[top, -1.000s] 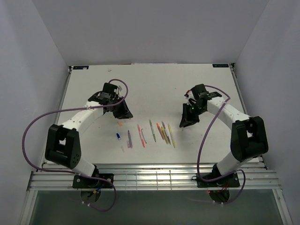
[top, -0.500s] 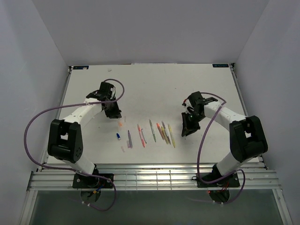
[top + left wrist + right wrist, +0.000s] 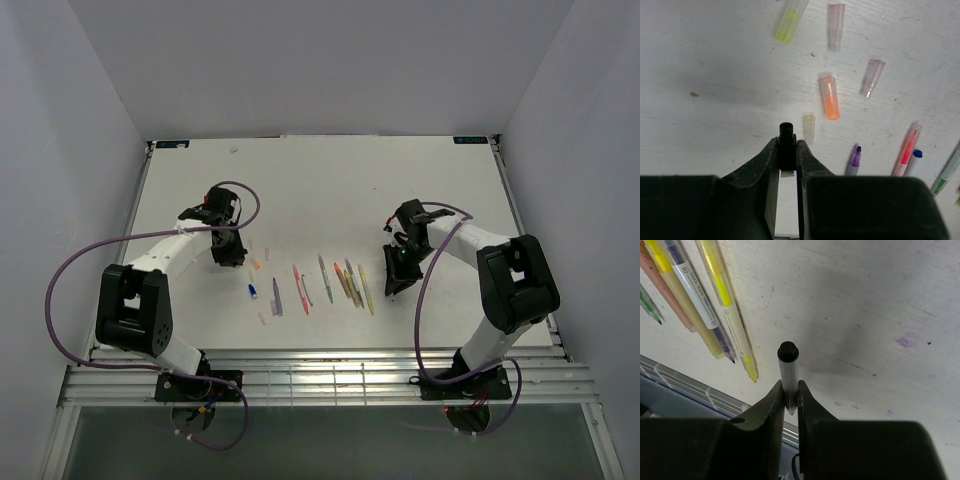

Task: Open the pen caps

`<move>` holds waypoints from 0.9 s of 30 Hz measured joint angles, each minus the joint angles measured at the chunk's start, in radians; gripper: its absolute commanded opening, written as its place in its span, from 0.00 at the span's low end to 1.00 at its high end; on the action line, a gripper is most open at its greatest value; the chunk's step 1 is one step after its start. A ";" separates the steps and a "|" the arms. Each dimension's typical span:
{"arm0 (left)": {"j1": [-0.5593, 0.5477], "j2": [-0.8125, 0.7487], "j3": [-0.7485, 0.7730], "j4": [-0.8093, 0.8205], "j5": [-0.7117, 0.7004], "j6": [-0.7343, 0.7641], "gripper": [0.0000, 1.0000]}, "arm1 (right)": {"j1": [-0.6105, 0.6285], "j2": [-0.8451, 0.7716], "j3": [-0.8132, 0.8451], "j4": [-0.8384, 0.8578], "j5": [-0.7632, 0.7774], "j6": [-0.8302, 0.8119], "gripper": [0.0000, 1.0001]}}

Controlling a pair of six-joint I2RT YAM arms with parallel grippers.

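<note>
My left gripper [image 3: 787, 142] is shut on a short black pen cap [image 3: 786, 131], held low over the table left of the pen row. Loose pen caps lie just beyond it: orange [image 3: 829, 97], purple [image 3: 872, 77], yellow [image 3: 790, 20], a clear pinkish one [image 3: 836, 25] and a small pale one [image 3: 810, 127]. My right gripper [image 3: 789, 387] is shut on a grey pen body with a black end [image 3: 788, 365], which points up over the table right of the row. In the top view the left gripper [image 3: 228, 252] and right gripper [image 3: 393, 277] flank the pens [image 3: 322, 280].
Uncapped purple [image 3: 855, 159], red [image 3: 907, 149] and blue [image 3: 915, 156] pens lie right of the left gripper. Yellow [image 3: 725, 300] and purple-tipped [image 3: 700, 300] pens lie left of the right gripper. The table's slatted near edge [image 3: 685, 385] is close behind it.
The left gripper has swung left, away from the pen row, and lowered. The right gripper has moved nearer to the front edge. Both stay shut on what they hold.
</note>
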 measured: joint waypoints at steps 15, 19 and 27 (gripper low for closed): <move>0.001 0.114 -0.046 0.044 -0.066 0.001 0.01 | 0.019 0.005 -0.016 0.015 0.001 -0.002 0.25; 0.002 0.132 -0.040 0.057 -0.069 0.001 0.13 | 0.026 0.006 -0.016 0.017 0.003 -0.002 0.29; 0.003 0.138 -0.035 0.057 -0.071 0.001 0.32 | 0.031 0.006 -0.016 0.017 0.018 -0.001 0.32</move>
